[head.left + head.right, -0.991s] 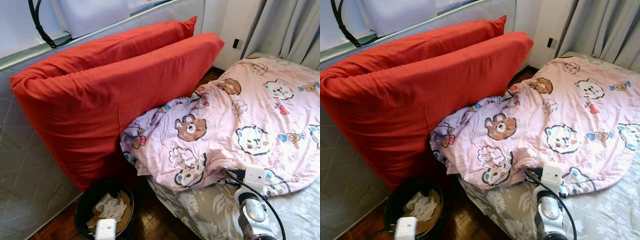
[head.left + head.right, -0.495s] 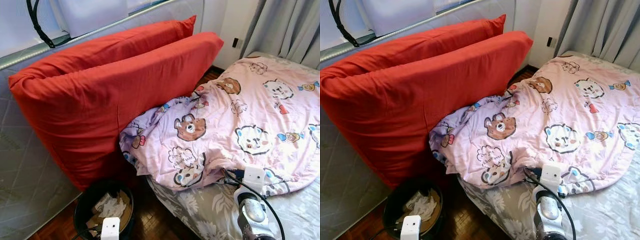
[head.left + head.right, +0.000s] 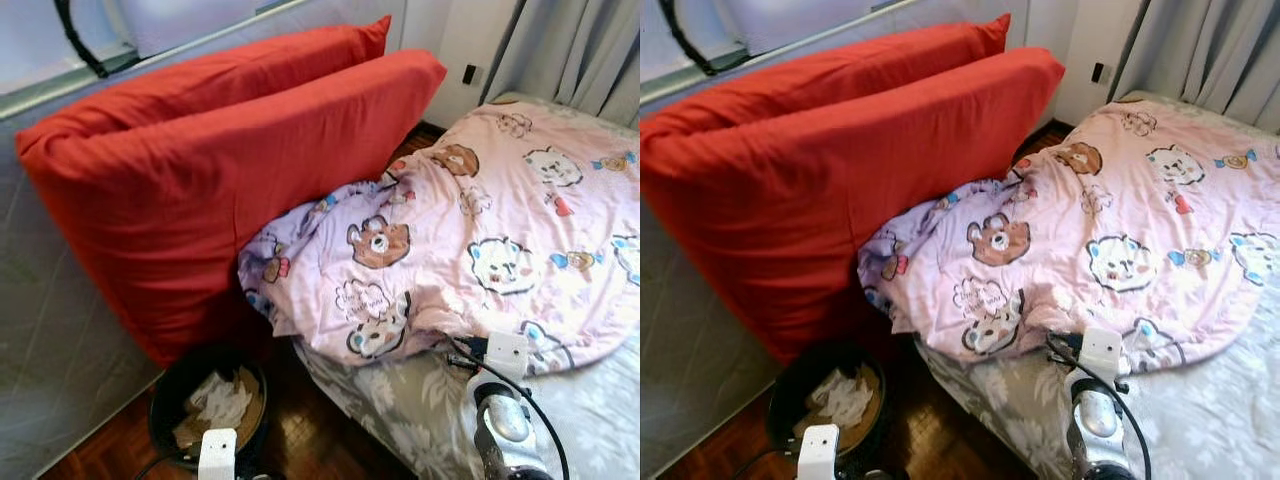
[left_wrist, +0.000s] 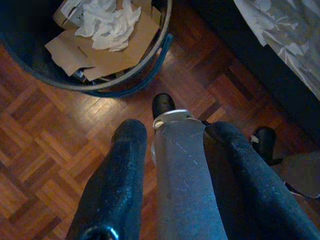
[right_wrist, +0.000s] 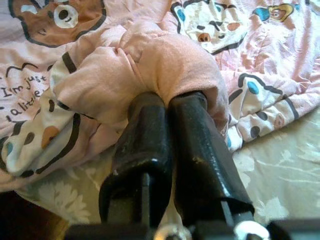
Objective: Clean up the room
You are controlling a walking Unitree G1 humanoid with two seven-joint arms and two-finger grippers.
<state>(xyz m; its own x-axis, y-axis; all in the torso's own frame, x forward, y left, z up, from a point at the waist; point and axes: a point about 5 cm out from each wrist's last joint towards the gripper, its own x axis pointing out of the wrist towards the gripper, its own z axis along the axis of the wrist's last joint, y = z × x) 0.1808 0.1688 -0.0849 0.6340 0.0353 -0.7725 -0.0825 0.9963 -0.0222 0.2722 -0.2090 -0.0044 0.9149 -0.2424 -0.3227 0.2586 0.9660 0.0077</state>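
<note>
- Nearest, the left gripper (image 4: 172,150) hangs low over the parquet floor (image 4: 40,150), its two black fingers spread apart and gripping nothing; a silver part of the robot shows between them.
- Just beyond it stands a dark waste bin (image 3: 170,420) holding crumpled white paper (image 4: 107,22) and brown cardboard (image 4: 115,50).
- On the robot's right, the right gripper (image 5: 167,107) has its fingers pressed together on a bunched fold of the pink bear-print blanket (image 3: 480,240), at the blanket's near edge.
- The blanket lies rumpled across the bed (image 3: 590,410), whose grey floral sheet is bare along the near side; one corner spills over the bed's edge toward the bin.
- Farther off, two large red cushions (image 3: 210,170) lean against the grey quilted wall panel (image 3: 50,330), touching the blanket's heaped end.
- Farthest, grey curtains (image 3: 570,45) hang behind the bed.
- Progress, as judged: tidying appears early. The blanket is gripped but not yet spread flat or folded; the cushions remain propped beside the bed.
</note>
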